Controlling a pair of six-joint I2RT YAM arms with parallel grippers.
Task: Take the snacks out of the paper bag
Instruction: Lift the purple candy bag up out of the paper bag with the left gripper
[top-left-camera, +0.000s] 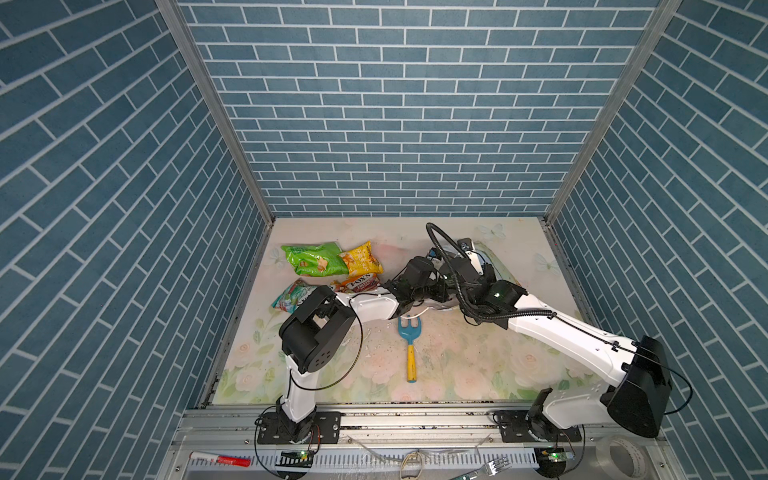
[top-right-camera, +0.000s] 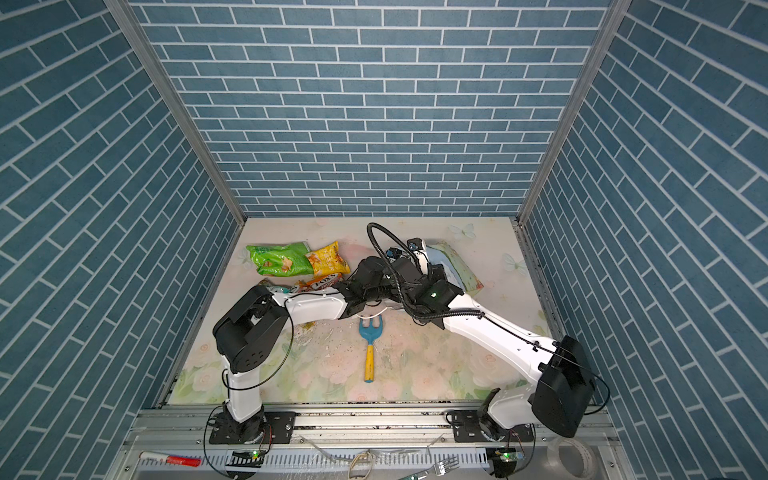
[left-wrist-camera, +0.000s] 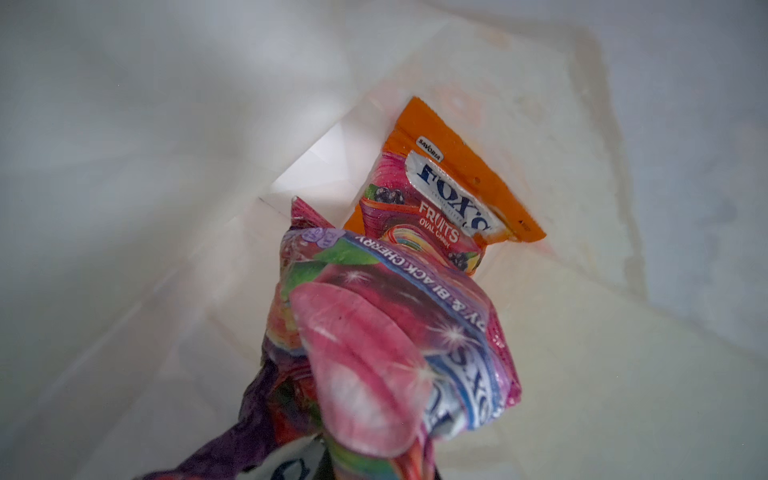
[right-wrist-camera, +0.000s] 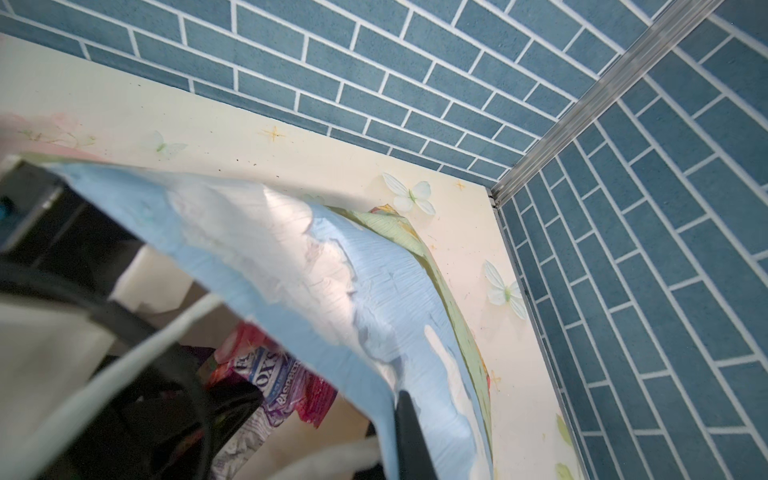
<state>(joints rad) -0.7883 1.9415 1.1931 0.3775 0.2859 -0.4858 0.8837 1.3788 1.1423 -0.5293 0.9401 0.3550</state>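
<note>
Inside bag (left-wrist-camera: 590, 340): L claw (top-left-camera: 430, 293) round packet (left-wrist-camera: 395, 332)

A bright green packet (top-left-camera: 313, 259) and a yellow-orange packet (top-left-camera: 360, 259) against a pale floral tabletop (top-left-camera: 478, 365). The paper bag (right-wrist-camera: 332, 282) is sky blue with white clouds. The walls (top-left-camera: 415, 124) carry a blue brick pattern.
</note>
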